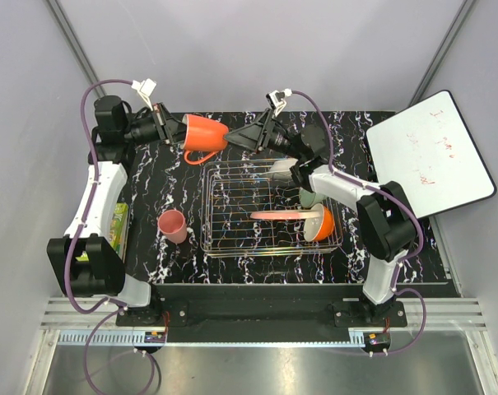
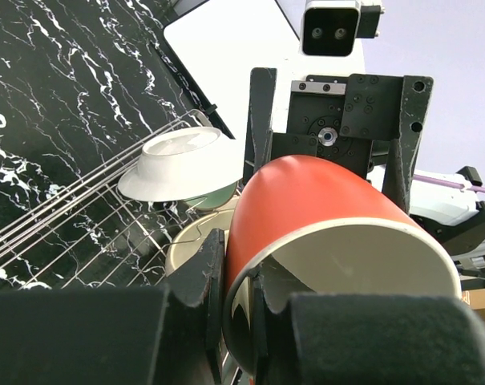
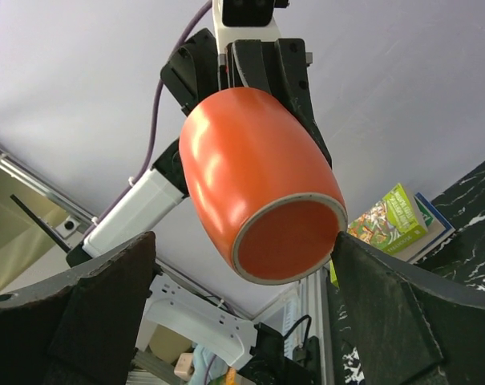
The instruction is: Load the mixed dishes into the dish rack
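My left gripper [image 1: 181, 132] is shut on the rim of the orange mug [image 1: 206, 134], one finger inside and one outside, and holds it on its side above the table behind the dish rack [image 1: 232, 239]. In the left wrist view the mug [image 2: 306, 200] fills the middle. My right gripper [image 1: 235, 137] is open, with its fingers either side of the mug's base [image 3: 290, 241]. The rack holds the white bowl [image 1: 283, 169], pale green bowl [image 1: 309, 197], pink-and-peach plate [image 1: 286, 216] and orange bowl [image 1: 323, 224]. The pink mug [image 1: 173, 225] stands on the table left of the rack.
A green book [image 1: 119, 226] lies at the left table edge beside the left arm; it also shows in the right wrist view [image 3: 390, 216]. A whiteboard [image 1: 430, 156] lies at the right. Grey walls enclose the back and sides.
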You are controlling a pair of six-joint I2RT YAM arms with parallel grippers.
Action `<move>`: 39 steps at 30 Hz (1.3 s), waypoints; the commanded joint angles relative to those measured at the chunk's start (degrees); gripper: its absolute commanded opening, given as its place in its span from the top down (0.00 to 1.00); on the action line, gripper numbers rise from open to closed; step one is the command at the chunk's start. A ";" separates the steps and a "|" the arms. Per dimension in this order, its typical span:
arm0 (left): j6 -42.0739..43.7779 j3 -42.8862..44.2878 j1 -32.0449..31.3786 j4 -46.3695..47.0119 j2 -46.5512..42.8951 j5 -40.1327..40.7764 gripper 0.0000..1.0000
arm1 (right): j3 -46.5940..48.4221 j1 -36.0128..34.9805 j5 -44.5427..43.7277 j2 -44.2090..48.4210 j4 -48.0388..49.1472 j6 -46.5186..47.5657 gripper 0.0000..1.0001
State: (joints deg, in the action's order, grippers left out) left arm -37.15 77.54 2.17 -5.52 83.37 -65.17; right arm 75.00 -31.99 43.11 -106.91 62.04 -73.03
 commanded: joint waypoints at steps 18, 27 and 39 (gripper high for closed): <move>1.90 2.88 -4.45 -1.17 -0.76 -5.41 1.00 | 0.57 1.32 3.03 -1.10 2.63 -2.19 0.00; 1.73 4.11 -7.01 -0.55 3.46 -4.09 1.00 | 5.51 -2.03 4.70 -3.04 3.43 -3.51 0.01; 3.47 4.46 -3.76 -1.15 3.99 0.20 1.00 | 3.83 -1.50 6.54 -1.02 -2.69 -3.00 1.00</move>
State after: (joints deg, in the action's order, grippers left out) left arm -35.16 78.81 -3.07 -9.87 87.55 -67.13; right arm 77.73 -32.47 47.77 -110.78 62.11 -76.58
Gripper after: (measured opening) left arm 0.138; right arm 0.797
